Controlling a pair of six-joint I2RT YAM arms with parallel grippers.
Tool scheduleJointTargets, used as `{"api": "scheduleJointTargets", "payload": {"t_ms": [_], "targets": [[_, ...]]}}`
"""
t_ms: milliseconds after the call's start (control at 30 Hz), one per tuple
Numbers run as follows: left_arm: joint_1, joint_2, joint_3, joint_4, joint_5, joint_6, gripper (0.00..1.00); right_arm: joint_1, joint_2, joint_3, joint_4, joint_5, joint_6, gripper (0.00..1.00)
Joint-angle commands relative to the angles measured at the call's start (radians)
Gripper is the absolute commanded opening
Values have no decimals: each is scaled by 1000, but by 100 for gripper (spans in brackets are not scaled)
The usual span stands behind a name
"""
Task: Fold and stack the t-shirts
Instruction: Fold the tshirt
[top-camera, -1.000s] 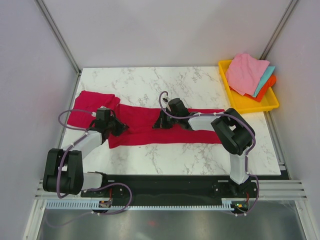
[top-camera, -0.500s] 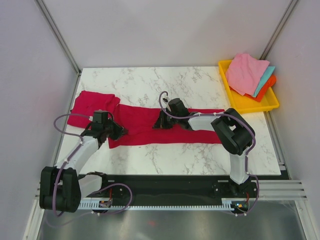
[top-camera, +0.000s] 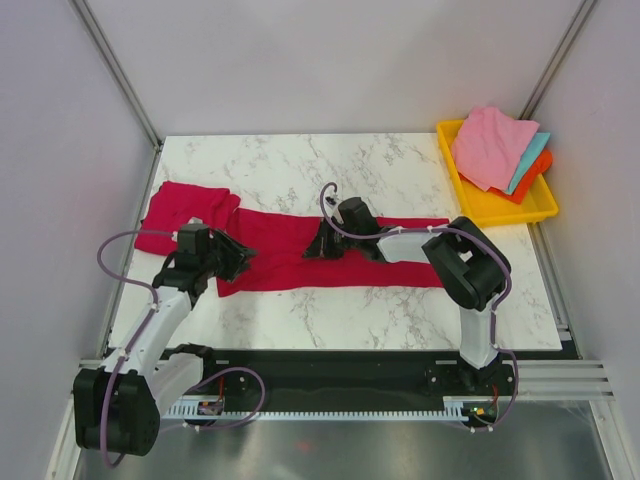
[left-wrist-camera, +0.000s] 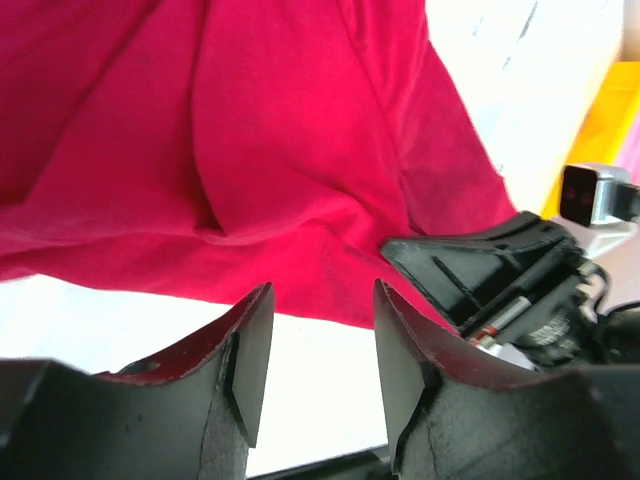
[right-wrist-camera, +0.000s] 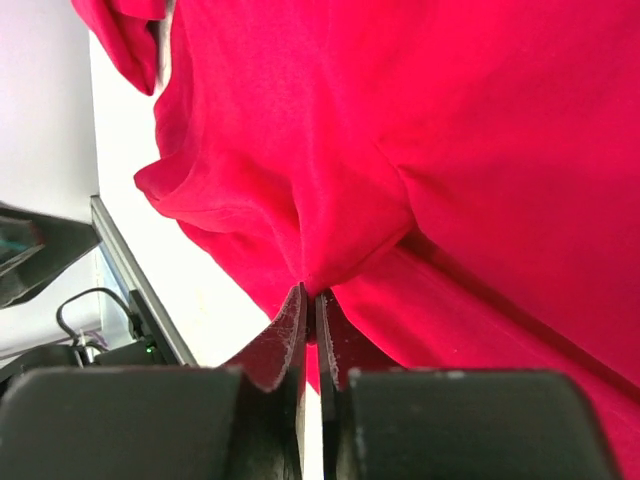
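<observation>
While the left hand (left-wrist-camera: 318, 330) hangs half open w/ nothing in it, the red t-shirt (top-camera: 285, 263) starts just ahead of its tips, long axis running on past the right hand (right-wrist-camera: 310, 300), which pinches a mid-strip fold, fully closed.

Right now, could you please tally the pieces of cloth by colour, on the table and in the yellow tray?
Crimson: 2, the long t-shirt and the left t-shirt
Pink: 1, the pink cloth
Teal: 1, the teal cloth
Orange: 1, the orange cloth
Total: 5
</observation>
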Motion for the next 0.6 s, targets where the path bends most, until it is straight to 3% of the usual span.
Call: {"api": "scheduleJointTargets", "payload": {"t_ms": [0, 200, 333, 567], "targets": [[1, -6, 7, -4, -48, 113, 51, -3, -53, -8, 57, -49, 35, 8], [-1, 68, 3, 71, -99, 274, 49, -3, -37, -31, 196, -133, 159, 13], [-1, 109, -7, 105, -122, 302, 49, -7, -49, -43, 195, -139, 164, 29], [-1, 154, -21, 160, -130, 345, 44, -18, -52, -55, 198, -136, 168, 29]]}}
